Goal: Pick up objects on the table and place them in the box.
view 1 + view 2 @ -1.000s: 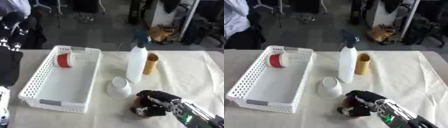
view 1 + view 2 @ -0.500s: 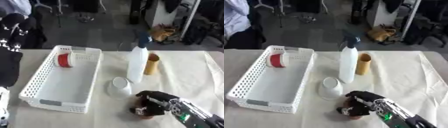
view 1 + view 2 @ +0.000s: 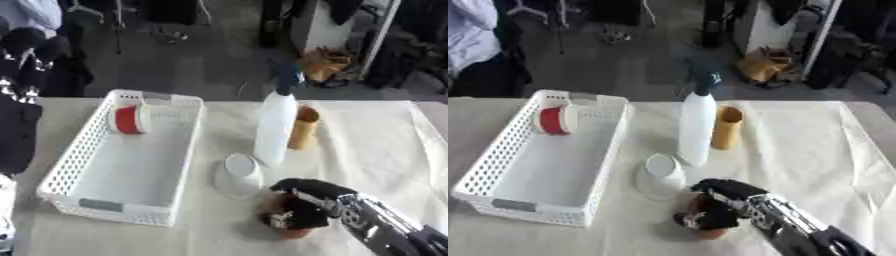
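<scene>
Right hand open around the brown object, hardly moved.
Your right hand (image 3: 302, 210) stays open around the brown object (image 3: 293, 231) beside the white cup (image 3: 239, 172); basket (image 3: 83, 185) unchanged.

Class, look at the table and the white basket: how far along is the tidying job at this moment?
Done: one red and white object already lies at the far end of the basket.

Not yet in hand: the right hand is open around a small brown object on the table near the front edge.

Left: the upturned white cup, the spray bottle and the tan tube beside it.
</scene>
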Motion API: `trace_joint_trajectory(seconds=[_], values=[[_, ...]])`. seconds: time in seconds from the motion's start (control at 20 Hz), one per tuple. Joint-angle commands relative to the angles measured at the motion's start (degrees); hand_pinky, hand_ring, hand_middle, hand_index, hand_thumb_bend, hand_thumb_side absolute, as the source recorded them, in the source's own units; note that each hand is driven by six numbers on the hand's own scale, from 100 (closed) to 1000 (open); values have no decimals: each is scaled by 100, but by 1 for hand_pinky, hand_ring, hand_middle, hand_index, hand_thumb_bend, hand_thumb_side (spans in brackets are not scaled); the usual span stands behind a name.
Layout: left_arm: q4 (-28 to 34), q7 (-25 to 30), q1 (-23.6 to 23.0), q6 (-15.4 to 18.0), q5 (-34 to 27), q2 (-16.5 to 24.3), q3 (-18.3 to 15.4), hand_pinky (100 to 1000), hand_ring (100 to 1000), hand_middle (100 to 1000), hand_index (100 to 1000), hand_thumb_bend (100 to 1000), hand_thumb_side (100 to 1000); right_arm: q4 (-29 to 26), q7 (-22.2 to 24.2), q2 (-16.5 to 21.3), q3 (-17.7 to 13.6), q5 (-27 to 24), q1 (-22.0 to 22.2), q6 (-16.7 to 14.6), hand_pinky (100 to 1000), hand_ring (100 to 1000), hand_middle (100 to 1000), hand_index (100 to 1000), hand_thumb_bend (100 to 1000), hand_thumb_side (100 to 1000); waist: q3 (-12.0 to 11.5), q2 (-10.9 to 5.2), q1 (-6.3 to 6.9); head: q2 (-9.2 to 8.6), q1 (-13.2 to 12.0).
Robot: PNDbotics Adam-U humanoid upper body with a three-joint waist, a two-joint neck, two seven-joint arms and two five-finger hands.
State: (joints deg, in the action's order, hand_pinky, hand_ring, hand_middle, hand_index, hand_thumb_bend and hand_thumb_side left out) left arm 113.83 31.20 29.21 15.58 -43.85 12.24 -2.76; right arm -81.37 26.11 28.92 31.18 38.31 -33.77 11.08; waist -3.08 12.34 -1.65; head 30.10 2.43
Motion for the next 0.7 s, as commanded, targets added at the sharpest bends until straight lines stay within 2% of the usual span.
trace_joint_trajectory(seconds=[0.05,0.1,0.15,0.2,0.25,0.3,0.6,0.7], values=[[76,10,106,-2,7,24,-52,895,801,745,833,100,863,128,74,90,4,22,68,10,725,998,1000,1000,535,820,24,-61,36,-43,12],[76,9,104,-4,8,22,-51,897,801,744,832,100,861,134,112,94,-1,10,61,8,722,999,1000,1000,600,776,29,-64,39,-51,13],[76,12,101,-6,11,20,-51,897,801,744,832,100,861,131,149,99,-7,2,52,8,722,999,1000,1000,600,776,32,-66,42,-55,14],[76,12,98,-10,15,17,-51,898,801,744,831,100,862,131,203,108,-5,-6,40,10,702,998,1000,1000,595,674,35,-68,42,-55,18],[76,11,96,-16,19,14,-51,898,801,744,831,100,862,132,276,117,0,-13,23,16,702,998,1000,1000,595,674,37,-71,42,-55,20],[76,5,99,-22,22,13,-53,901,800,743,830,100,862,131,349,128,4,-20,9,24,678,994,1000,1000,582,601,37,-74,43,-65,25],[76,-23,104,-40,40,13,-58,901,791,740,825,100,861,97,583,168,4,-113,-15,89,606,984,1000,1000,564,528,38,-77,40,-84,28],[76,-34,112,-38,38,11,-59,902,791,740,824,100,863,103,620,172,5,-161,-8,110,599,979,1000,1000,556,533,41,-76,40,-80,26]])
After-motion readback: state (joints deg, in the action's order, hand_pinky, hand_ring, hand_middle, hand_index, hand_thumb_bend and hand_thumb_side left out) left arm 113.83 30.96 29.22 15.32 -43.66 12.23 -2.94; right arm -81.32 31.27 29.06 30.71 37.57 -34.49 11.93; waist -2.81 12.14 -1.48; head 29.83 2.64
